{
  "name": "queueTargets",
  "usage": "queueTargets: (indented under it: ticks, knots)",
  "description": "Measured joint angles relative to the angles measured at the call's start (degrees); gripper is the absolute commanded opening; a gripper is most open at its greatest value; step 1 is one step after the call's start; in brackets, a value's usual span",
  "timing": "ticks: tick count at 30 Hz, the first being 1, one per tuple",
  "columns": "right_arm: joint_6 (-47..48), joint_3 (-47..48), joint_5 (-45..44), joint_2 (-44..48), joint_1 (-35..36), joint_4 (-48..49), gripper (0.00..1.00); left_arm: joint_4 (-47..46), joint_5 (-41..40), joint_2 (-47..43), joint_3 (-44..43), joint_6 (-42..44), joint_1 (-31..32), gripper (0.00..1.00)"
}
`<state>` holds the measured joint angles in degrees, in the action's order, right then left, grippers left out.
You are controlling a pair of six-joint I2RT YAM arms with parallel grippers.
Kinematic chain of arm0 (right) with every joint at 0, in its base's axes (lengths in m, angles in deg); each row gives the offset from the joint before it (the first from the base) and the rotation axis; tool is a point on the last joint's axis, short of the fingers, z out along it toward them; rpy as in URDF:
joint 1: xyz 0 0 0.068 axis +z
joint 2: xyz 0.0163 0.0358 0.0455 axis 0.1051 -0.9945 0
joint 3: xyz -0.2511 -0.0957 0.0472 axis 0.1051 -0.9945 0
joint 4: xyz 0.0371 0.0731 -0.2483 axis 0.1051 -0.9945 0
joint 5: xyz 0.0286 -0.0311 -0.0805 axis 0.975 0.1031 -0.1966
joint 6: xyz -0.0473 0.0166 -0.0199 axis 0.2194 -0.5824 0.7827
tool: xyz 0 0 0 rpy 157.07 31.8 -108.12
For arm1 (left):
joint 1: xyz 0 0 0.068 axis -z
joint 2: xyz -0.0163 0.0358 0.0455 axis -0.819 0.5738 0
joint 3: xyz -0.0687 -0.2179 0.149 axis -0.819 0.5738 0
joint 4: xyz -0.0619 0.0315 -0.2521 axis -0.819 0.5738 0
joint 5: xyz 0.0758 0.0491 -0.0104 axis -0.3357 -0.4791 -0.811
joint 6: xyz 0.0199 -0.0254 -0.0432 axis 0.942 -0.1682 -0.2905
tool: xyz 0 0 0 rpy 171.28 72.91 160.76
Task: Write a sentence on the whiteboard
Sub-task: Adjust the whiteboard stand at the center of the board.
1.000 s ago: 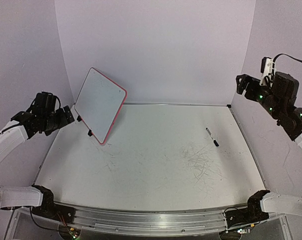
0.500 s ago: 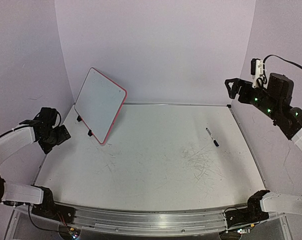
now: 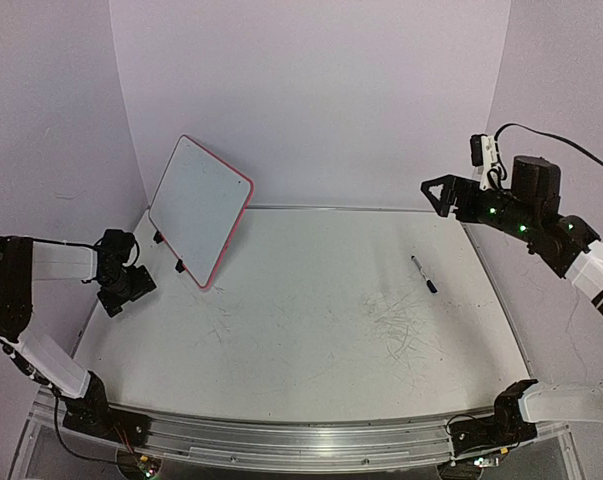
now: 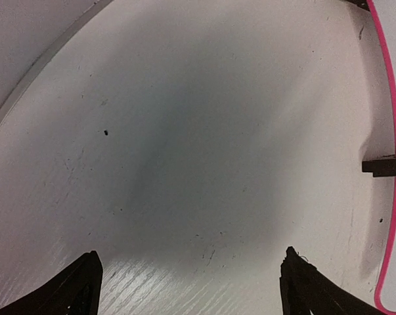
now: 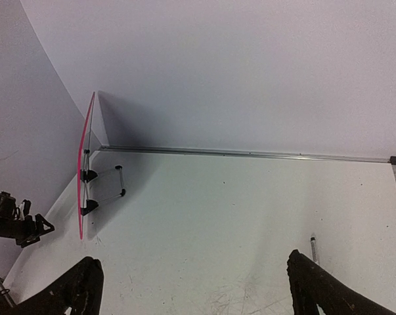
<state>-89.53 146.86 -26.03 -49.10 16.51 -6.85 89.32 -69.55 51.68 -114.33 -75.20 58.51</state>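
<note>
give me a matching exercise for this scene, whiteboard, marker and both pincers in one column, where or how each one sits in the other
1. whiteboard
2. marker
3. left pincer
4. right pincer

a. lying flat on the right side of the table
b. open, low over the table, beside the board's pink frame
c. propped up, tilted, at the far left
d. open, raised in the air, looking across at the board

Pairs: 1-c, 2-a, 3-b, 4-d

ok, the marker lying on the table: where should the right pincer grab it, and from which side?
Mid-barrel, from straight above. The marker lies flat on the table, slanted rather than square to the edges, so only its top and sides are reachable. Turn the right pincer, which is open, so that it closes across the thin barrel, not along it.
</note>
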Motion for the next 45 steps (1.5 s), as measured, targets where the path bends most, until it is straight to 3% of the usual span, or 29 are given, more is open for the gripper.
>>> queueTargets:
  ticks: [10,20,27,36,40,45]
  knots:
    - [-1.2,-0.8,1.2,0.2,0.0,0.1,0.98,-8.8,6.3,10.7,-8.3,1.6,0.0,0.88]
    - [-3.0,-2.0,2.4,1.2,0.0,0.3,0.98,-15.0,10.5,22.2,-17.6,1.6,0.0,0.68]
    - [-3.5,-2.3,2.4,1.9,0.0,0.4,0.98,-15.6,12.4,23.0,-17.9,1.8,0.1,0.55]
    - [-4.1,-3.0,3.1,0.8,0.0,1.3,0.98,-16.8,12.2,22.3,-16.3,3.1,1.8,0.52]
    - [-4.3,-3.7,3.4,0.6,0.0,1.5,0.98,-16.7,12.3,22.4,-16.4,3.5,1.9,0.42]
    - [-4.4,-4.3,3.4,0.6,0.0,1.7,0.98,-16.4,12.4,23.7,-18.3,5.3,2.6,0.42]
